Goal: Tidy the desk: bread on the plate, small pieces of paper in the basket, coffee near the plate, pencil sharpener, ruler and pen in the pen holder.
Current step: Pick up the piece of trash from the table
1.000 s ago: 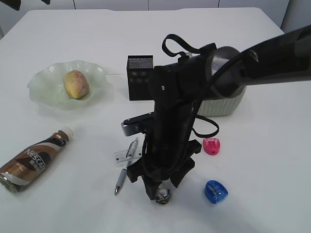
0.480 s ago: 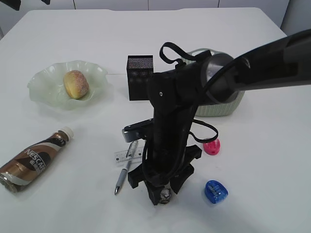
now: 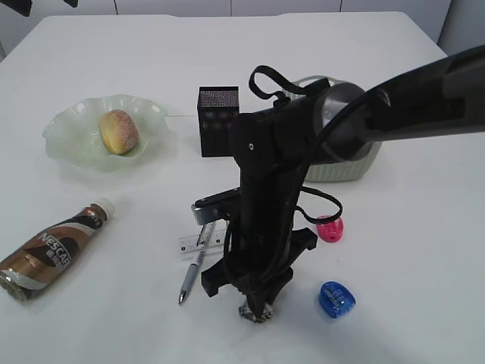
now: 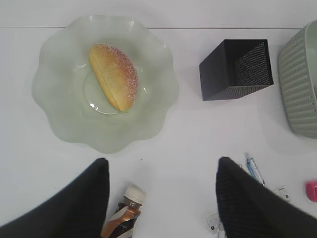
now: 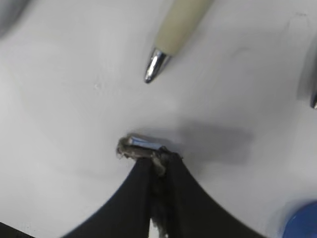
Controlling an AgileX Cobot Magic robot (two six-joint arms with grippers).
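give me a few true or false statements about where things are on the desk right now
1. The bread lies on the plate. True.
2. The coffee stands upright beside the plate. False: it lies on its side on the desk.
3. The right gripper is pinched on a small piece of paper. True.
4. The pen is inside the pen holder. False: it lies on the desk across the ruler.
5. The left gripper holds the bread. False: it hangs open above the desk, holding nothing.
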